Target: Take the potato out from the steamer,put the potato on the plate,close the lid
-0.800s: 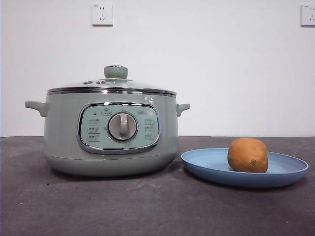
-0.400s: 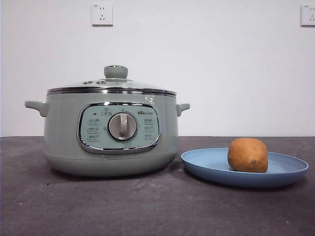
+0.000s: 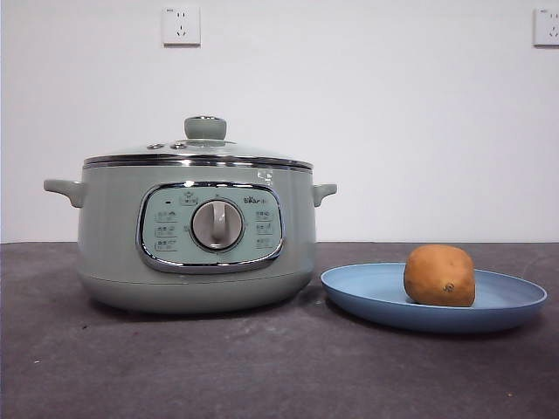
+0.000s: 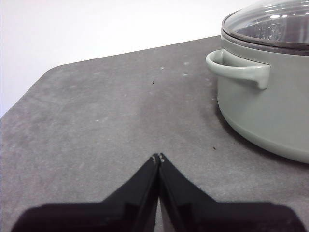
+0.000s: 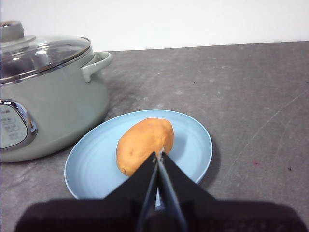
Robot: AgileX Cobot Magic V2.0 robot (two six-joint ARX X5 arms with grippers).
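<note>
The sage-green steamer (image 3: pixel 196 236) stands on the dark table, left of centre, with the glass lid (image 3: pixel 203 148) seated on it. The golden-brown potato (image 3: pixel 439 275) lies on the light-blue plate (image 3: pixel 367 292) to the steamer's right. Neither arm shows in the front view. In the left wrist view my left gripper (image 4: pixel 158 157) is shut and empty, back from the steamer's side handle (image 4: pixel 239 70). In the right wrist view my right gripper (image 5: pixel 158 153) is shut and empty, above and short of the potato (image 5: pixel 142 140) on the plate (image 5: pixel 91 166); the steamer (image 5: pixel 48 106) and lid (image 5: pixel 38 53) show beside it.
A white wall with two sockets (image 3: pixel 181 24) stands behind the table. Bare dark tabletop (image 3: pixel 262 367) lies in front of the steamer and plate. The table's rounded corner (image 4: pixel 48 72) shows in the left wrist view.
</note>
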